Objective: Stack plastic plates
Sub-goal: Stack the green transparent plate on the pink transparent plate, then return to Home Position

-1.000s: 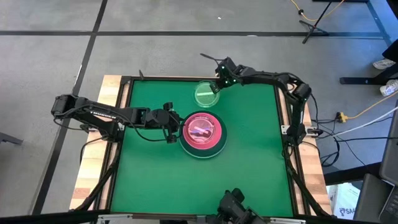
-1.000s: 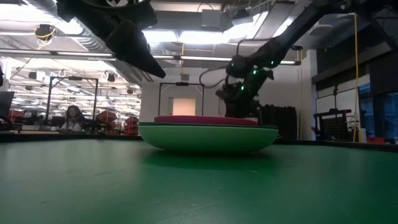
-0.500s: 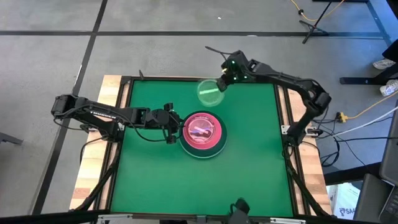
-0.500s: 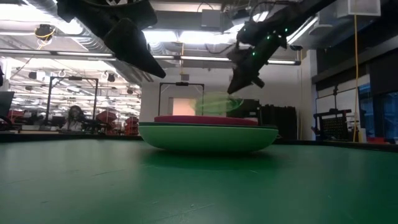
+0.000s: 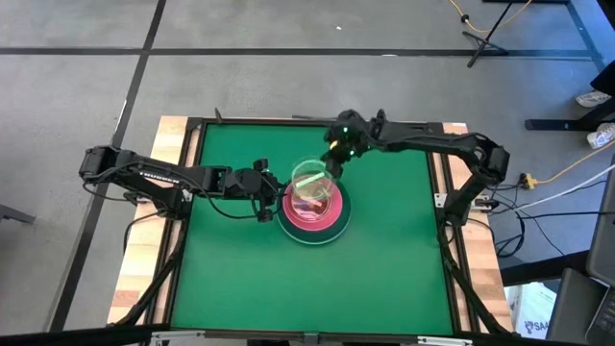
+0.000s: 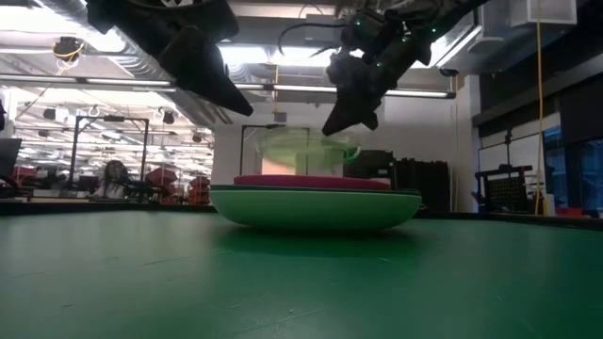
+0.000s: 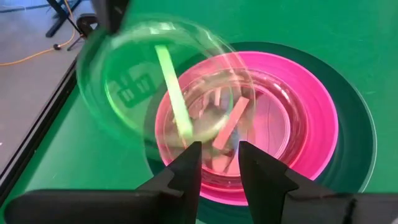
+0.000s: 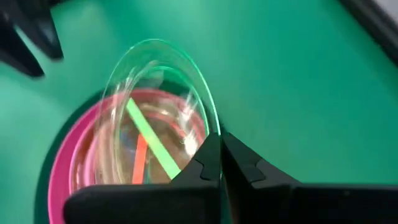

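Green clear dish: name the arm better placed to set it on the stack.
Right. The right hand grips the green clear dish by its rim, over the pink plate. The left hand hangs open beside the stack, holding nothing.

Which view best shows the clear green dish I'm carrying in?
The left wrist view: the clear green dish shows whole above the pink plate. The right wrist view has it partly hidden by the jaws, the high view tiny, the low view blurred edge-on.

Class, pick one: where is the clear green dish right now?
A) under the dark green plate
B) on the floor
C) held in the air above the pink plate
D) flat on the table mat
C: the right end effector pinches the green dish by its rim, clear above the pink plate.
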